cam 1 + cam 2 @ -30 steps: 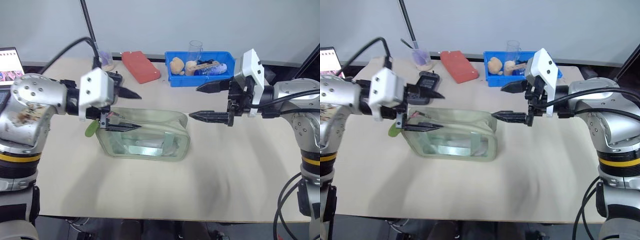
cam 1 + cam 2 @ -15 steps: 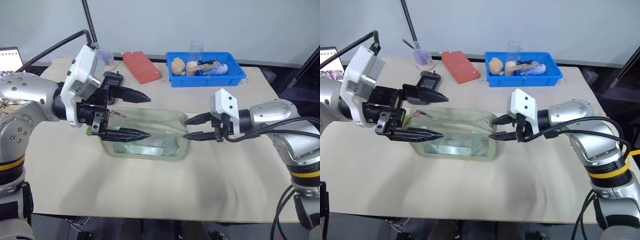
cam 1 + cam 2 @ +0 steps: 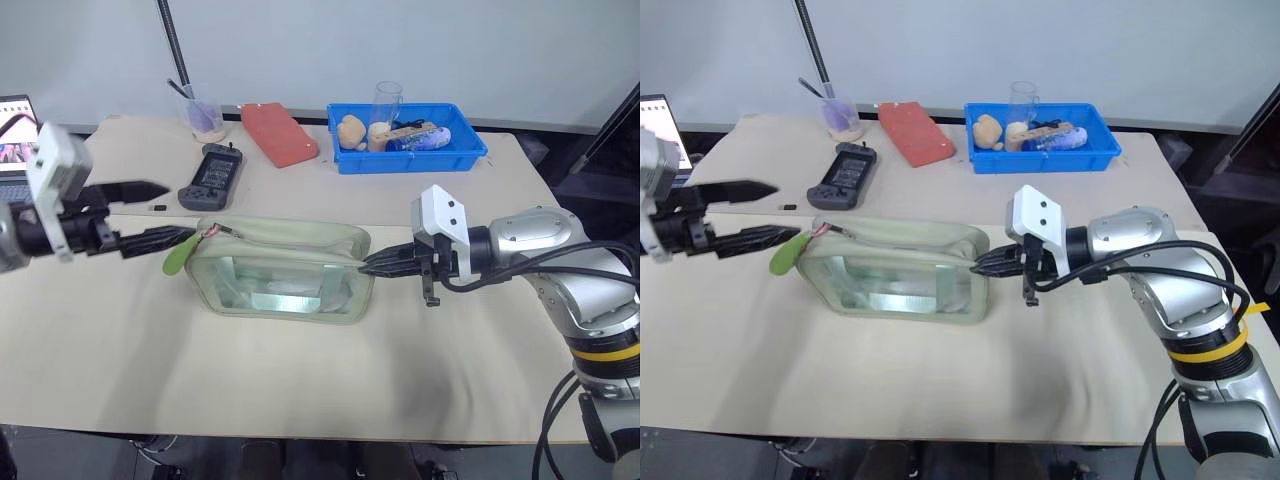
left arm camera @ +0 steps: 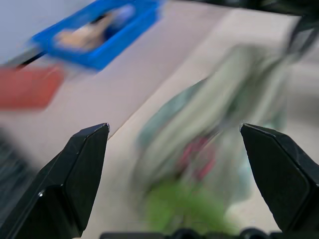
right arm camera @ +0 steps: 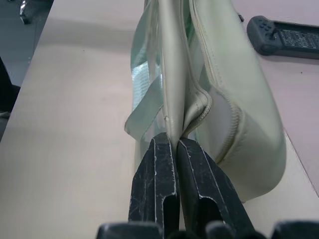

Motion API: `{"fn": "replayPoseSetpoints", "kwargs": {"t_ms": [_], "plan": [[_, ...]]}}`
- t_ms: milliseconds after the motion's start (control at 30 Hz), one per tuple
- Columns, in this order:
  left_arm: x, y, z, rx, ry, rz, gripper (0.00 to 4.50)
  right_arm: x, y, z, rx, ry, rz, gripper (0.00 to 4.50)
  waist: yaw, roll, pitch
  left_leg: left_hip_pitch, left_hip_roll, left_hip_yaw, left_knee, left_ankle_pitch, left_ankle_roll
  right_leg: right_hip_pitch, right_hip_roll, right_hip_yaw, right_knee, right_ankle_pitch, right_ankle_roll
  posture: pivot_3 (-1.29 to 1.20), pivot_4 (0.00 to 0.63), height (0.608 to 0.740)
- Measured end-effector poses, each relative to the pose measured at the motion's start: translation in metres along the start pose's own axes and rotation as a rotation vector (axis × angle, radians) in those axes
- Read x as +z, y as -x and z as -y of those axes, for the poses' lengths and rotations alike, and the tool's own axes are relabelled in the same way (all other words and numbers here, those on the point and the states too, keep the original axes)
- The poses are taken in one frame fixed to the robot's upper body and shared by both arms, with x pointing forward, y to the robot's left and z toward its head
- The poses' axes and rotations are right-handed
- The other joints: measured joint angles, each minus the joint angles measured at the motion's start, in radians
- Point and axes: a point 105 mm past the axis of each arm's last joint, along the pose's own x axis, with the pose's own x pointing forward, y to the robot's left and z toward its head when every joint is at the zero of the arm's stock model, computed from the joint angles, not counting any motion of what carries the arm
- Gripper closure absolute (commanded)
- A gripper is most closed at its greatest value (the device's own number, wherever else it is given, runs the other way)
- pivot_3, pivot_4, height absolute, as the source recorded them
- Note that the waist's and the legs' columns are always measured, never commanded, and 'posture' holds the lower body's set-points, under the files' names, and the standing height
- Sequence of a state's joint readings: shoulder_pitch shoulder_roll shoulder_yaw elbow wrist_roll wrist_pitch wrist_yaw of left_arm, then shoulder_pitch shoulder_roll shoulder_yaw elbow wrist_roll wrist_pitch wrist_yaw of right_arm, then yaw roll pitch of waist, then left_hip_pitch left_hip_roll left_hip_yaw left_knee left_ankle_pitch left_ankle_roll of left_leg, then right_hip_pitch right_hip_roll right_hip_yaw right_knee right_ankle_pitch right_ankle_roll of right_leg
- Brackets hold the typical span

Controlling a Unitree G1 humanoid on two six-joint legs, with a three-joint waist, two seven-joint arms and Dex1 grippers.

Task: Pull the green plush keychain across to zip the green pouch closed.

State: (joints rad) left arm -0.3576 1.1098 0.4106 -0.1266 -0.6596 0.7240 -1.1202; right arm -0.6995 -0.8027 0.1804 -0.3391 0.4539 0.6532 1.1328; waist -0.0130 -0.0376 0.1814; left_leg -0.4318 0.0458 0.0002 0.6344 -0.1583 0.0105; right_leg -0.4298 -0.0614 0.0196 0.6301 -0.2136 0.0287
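Risk: your left tool (image 3: 140,214), jaws wide, empty, sits beside green plush keychain (image 3: 179,257) at green pouch (image 3: 283,273) left end, frame centre-left; misaligned closure misses charm. Right tool (image 3: 372,266) clamped on pouch right-end seam; weak pinch lets pouch slide across counter (image 3: 300,380).

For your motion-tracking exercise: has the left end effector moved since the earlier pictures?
Yes. The left end effector has drawn away from over the pouch, out past the end where the green keychain hangs, and stands open.
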Motion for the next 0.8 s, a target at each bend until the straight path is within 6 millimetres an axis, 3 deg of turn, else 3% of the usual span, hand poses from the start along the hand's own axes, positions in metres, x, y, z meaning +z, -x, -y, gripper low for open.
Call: {"fn": "replayPoseSetpoints", "kwargs": {"t_ms": [100,167,700,800], "plan": [[-0.024,0.007,0.0,0.035,0.071,-0.028,0.0,0.0,0.0,0.0,-0.002,0.001,0.001,4.47,0.003,0.0,0.0,0.0,0.002,0.001,0.0,0.0,0.0,-0.001,0.0,-0.001,0.0,0.0,-0.003,0.0,0.15,0.74],[-0.029,0.007,0.003,0.032,0.083,-0.025,0.0,0.0,-0.001,0.0,-0.004,0.001,0.001,4.47,0.005,0.0,0.0,0.0,0.002,0.001,0.0,0.0,-0.001,-0.002,0.001,-0.001,0.0,0.0,-0.004,0.0,0.15,0.74],[-0.028,-0.002,0.024,-0.017,0.041,-0.055,0.0,-0.001,-0.002,0.002,-0.011,-0.002,0.003,4.47,0.001,0.0,0.0,-0.002,0.004,0.004,-0.001,0.0,0.0,-0.006,0.002,0.0,0.002,0.004,-0.01,0.0,0.15,0.74],[-0.033,-0.003,0.022,-0.004,0.028,-0.074,0.8,-0.001,-0.002,0.002,-0.016,-0.002,0.003,4.5,0.002,0.0,0.0,-0.002,0.004,0.004,-0.001,0.0,0.0,-0.006,0.002,0.0,0.002,0.004,-0.01,0.0,0.15,0.74]]}}
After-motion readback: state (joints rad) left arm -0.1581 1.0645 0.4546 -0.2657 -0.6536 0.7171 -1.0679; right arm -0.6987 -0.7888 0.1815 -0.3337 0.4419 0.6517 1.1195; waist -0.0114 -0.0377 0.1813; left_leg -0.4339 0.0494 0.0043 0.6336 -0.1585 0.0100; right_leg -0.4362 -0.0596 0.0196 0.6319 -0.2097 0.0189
